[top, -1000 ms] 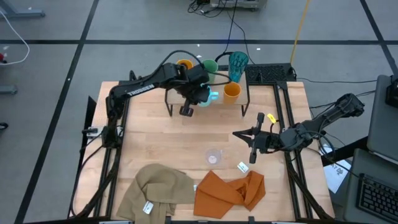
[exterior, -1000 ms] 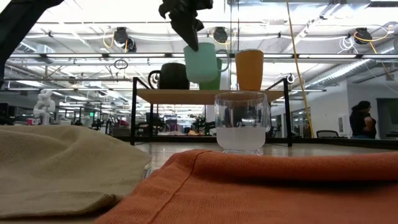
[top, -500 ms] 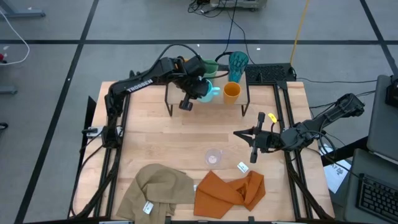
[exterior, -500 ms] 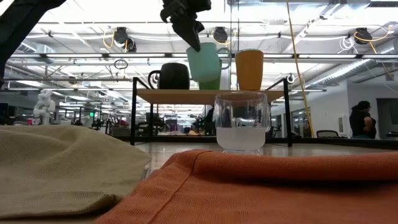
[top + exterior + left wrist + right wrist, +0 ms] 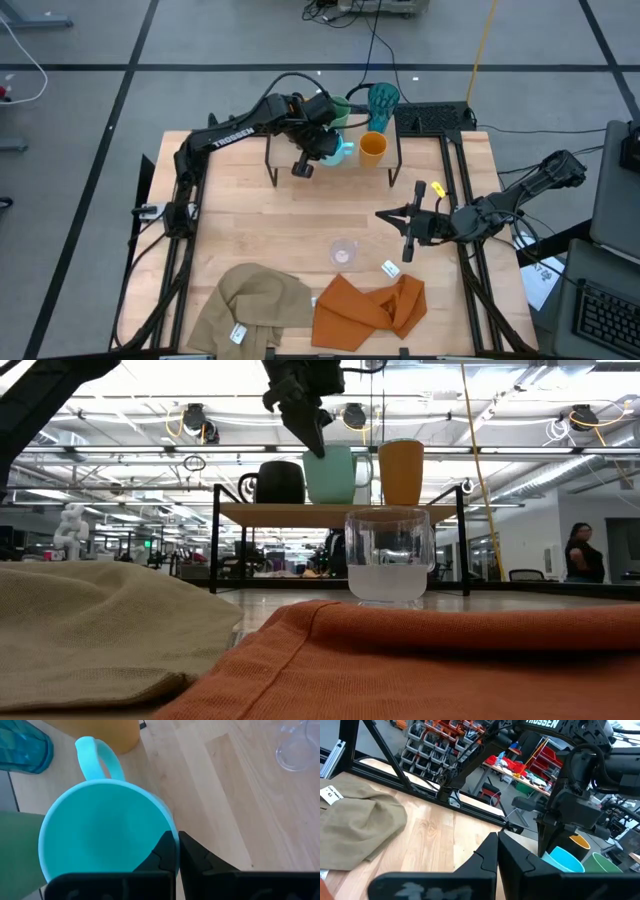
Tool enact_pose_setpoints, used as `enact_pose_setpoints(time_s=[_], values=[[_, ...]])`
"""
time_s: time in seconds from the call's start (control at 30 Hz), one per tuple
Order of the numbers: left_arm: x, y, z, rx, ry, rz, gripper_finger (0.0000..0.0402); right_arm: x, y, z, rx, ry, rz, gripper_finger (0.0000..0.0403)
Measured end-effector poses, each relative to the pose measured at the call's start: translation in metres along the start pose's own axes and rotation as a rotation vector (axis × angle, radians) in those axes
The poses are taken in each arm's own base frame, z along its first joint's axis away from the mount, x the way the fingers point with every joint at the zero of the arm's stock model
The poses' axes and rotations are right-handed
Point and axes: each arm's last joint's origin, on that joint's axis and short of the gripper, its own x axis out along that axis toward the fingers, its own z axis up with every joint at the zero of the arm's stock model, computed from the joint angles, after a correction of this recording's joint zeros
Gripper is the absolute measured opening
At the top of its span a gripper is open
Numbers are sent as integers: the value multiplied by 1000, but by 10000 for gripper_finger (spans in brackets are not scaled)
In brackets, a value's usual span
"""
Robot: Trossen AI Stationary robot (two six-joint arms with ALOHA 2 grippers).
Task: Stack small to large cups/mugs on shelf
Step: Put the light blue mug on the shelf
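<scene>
The glossy light blue mug (image 5: 331,474) sits on the low light-wood shelf (image 5: 330,513) between the black mug (image 5: 279,482) and small orange cup (image 5: 401,471), the left gripper (image 5: 318,438) clamped on its rim, while the right gripper (image 5: 405,236) waits closed over the table's right side.

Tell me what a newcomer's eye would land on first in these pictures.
First, the left gripper pinching the rim of the light blue mug on the shelf, between the black mug and the small orange cup. Next, the small clear cup alone mid-table, just behind the orange cloth. The right gripper waits shut at the table's right side.
</scene>
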Motion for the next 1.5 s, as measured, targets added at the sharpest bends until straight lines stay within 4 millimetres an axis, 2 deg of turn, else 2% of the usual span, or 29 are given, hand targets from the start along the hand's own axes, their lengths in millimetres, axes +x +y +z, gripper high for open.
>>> enact_pose_setpoints(time_s=[0.6,0.9,1.5], values=[[-1,9,-5,-48,-7,27,5,0,0,0,0,3,1,0],[-2,13,-3,-68,-41,58,47,0,0,-1,19,11,4,0],[-1,15,-6,-126,-18,77,51,0,1,-3,9,27,10,0]])
